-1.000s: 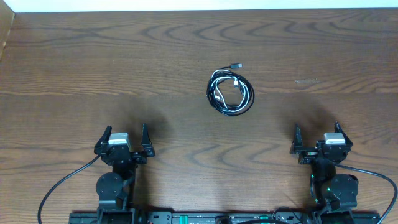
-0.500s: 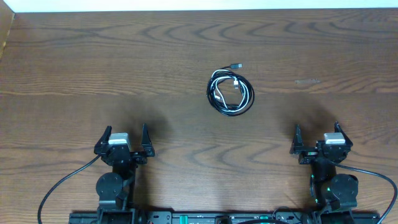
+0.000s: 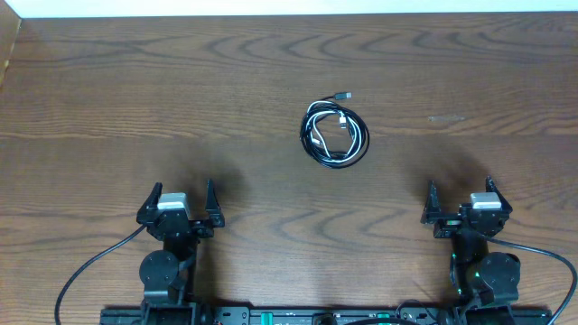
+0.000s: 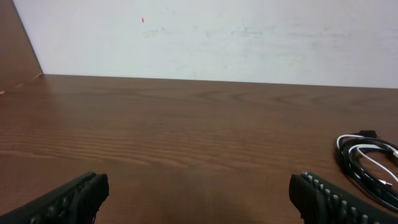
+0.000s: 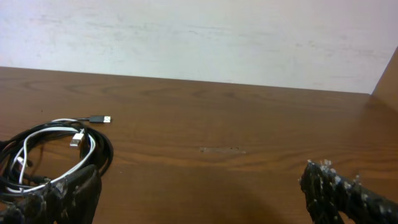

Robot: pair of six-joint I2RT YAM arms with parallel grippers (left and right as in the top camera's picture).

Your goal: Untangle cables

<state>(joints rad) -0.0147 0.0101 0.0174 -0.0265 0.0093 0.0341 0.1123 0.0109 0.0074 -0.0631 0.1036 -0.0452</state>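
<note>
The cables [image 3: 335, 134], one black and one white, lie coiled together in a small round bundle at the table's middle, a black plug end [image 3: 343, 96] sticking out at the back. In the left wrist view the cables [image 4: 368, 163] show at the far right; in the right wrist view the cables [image 5: 53, 152] lie at the left, partly behind a finger. My left gripper [image 3: 178, 202] stands open near the front left, well away from the bundle. My right gripper [image 3: 461, 200] stands open near the front right. Nothing sits between either pair of fingers.
The wooden table [image 3: 135, 99] runs back to a white wall [image 4: 217, 31]. A brown side board [image 4: 15, 50] rises at the far left edge. Thick black arm cables [image 3: 86, 271] trail by the arm bases along the front edge.
</note>
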